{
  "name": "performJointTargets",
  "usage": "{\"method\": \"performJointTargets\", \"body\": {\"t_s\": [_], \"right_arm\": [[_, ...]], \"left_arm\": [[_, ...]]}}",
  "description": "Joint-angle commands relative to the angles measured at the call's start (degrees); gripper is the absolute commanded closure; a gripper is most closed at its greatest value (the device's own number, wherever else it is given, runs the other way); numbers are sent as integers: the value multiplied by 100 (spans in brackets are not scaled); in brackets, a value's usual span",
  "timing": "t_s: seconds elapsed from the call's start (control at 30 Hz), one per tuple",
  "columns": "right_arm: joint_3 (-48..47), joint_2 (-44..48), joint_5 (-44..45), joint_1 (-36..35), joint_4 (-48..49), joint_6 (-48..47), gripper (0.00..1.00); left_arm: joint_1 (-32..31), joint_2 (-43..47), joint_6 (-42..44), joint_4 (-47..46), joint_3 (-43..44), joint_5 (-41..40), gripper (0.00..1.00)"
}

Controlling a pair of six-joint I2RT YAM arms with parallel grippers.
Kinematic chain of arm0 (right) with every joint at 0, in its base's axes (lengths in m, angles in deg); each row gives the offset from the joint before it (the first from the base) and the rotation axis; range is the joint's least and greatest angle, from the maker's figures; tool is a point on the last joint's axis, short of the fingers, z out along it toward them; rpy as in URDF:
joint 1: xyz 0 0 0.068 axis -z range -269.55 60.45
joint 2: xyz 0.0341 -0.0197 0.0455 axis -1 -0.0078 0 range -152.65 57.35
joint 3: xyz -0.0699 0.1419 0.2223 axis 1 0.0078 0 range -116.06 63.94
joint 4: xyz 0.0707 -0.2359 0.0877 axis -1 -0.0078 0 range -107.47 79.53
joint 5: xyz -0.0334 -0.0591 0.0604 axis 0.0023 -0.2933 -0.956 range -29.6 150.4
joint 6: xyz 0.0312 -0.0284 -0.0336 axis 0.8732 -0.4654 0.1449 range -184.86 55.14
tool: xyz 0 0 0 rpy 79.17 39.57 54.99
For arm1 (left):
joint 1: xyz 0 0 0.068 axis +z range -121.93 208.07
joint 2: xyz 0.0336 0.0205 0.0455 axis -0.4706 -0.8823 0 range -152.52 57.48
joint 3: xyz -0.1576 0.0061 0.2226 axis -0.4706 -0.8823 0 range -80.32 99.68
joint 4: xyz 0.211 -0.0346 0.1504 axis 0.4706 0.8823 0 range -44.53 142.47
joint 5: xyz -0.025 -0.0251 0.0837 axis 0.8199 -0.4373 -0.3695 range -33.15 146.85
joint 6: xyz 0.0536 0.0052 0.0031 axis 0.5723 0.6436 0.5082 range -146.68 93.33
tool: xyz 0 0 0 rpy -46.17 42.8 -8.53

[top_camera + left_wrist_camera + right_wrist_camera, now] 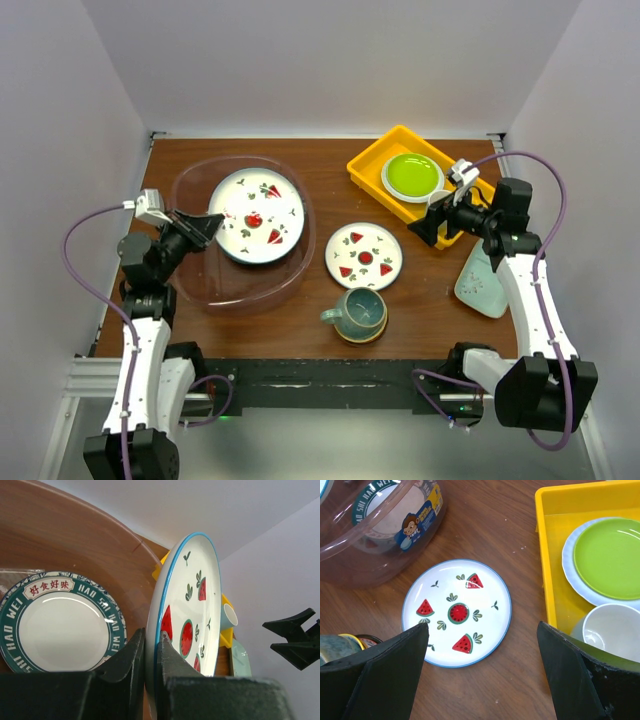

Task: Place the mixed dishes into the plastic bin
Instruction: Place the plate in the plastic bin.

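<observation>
Gripping the big fruit plate (258, 215) by its rim, our left jaws hold it over the bin (232, 296), centre left; our right jaws gape empty. A lettered plate (60, 622) lies inside; the small plate (364, 256), mug (358, 314) and mint dish (482, 285) are left.

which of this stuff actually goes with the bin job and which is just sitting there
Job: plastic bin, large watermelon plate in the left claw, lettered plate, small watermelon plate, teal mug, mint dish.
Lying about: yellow tray, lime-green plate, white cup.
</observation>
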Motion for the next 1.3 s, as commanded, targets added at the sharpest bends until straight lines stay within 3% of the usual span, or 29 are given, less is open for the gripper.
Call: {"method": "performJointTargets", "body": {"t_s": [0.0,0.53,0.87,1.27], "right_arm": [[-46,19,-99,33,-29,-100,7],[-55,-16,-90,33,-38,-118,6],[-55,-8,-81,33,-47,-127,6],[-73,-8,-81,33,-65,-144,6]], "left_arm": [[34,167,-146,-664,25,78,100],[43,18,-120,-717,-282,193,100],[34,-588,-5,-708,-177,26,100],[34,-2169,117,354,1175,-1002,100]]}}
